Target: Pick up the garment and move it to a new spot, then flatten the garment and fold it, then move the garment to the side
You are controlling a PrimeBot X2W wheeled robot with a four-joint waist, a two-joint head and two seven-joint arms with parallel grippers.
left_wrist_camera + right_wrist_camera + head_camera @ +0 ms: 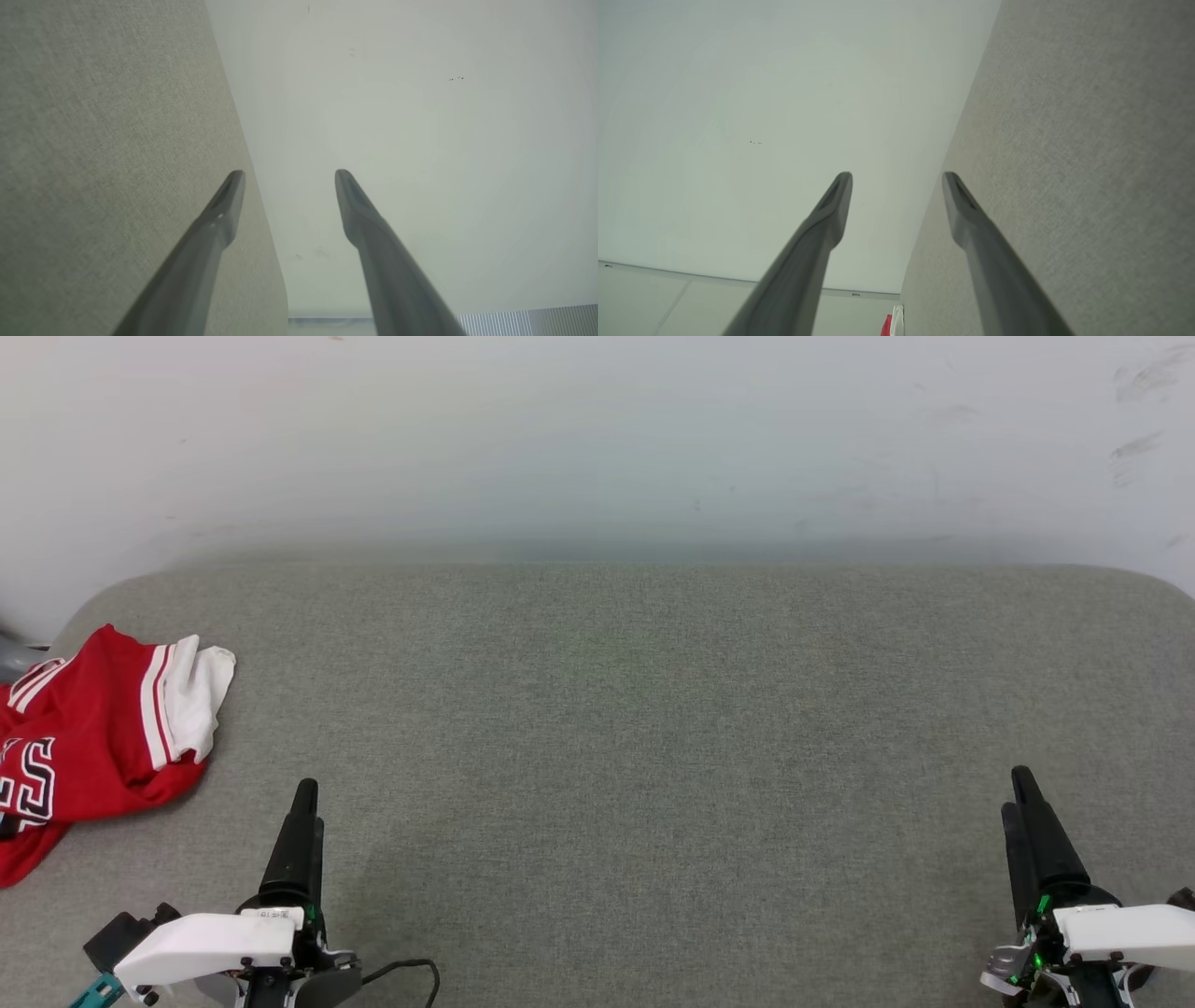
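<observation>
Red and white, the garment lies crumpled at the far left edge of the grey fabric tabletop, part of it running out of the head view. Both the left fingers and the right fingers stand spread wide and hold nothing, well apart from each other. Picking up looks not yet begun. Next, the left fingers likely need to swing left onto the bunched cloth and pinch a fold, minding the nearby edge.

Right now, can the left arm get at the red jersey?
Probably yes. The garment lies crumpled at the left edge of the grey surface, ahead and left of the left gripper, whose jaws stand open; nothing lies between them.
</observation>
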